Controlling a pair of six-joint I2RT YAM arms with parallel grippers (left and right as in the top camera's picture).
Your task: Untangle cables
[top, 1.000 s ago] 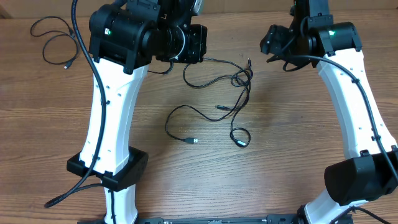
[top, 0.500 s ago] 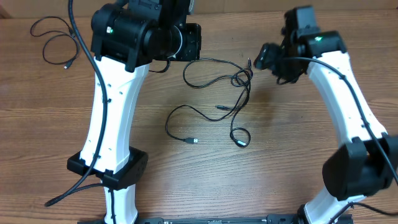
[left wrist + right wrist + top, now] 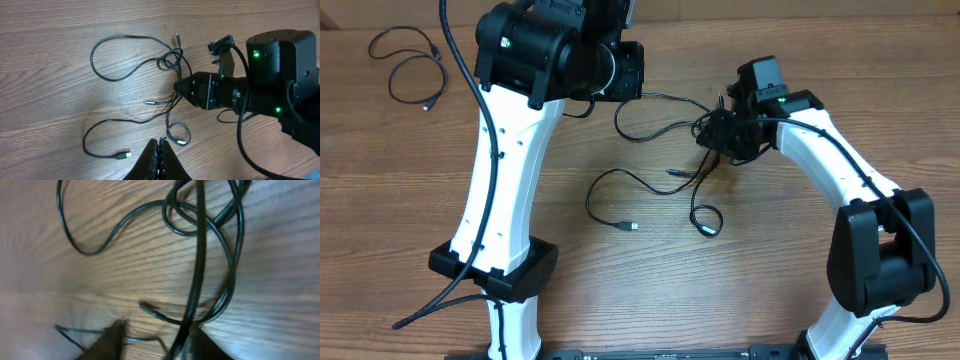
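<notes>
Wood-grain tabletop (image 3: pixel 770 290) fills every view. Of the room beyond, only a paler strip along the far edge of the overhead view shows, too little to name.

The cables (image 3: pixel 706 126) lie mid-tabletop between the 2 arms. They are thin black cords crossing in a small knot (image 3: pixel 170 59), with loops trailing toward the near side and a silvery plug (image 3: pixel 630 227) lying free at 1 strand's end.

The right gripper (image 3: pixel 178 88) points its tip at the strands just below that knot. In its own wrist view the jaws stand apart, with 1 strand running down beside 1 finger and nothing clamped.

The left gripper (image 3: pixel 160 150) has its jaws pressed together above the far side of the tangle. Whether they pinch a strand I cannot tell. In the overhead view 1 strand runs from the knot toward the left arm's head and goes out of sight beneath it.

The step in hand looks like taking hold of a strand beside the knot. The next move calls for the right jaws to close on that 1 strand alone, then draw it away from the crossing slowly. Catching 2 strands would likely tighten the knot rather than loosen it.

Well apart, in the far left corner, a loose cord (image 3: pixel 405 60) lies by itself.
</notes>
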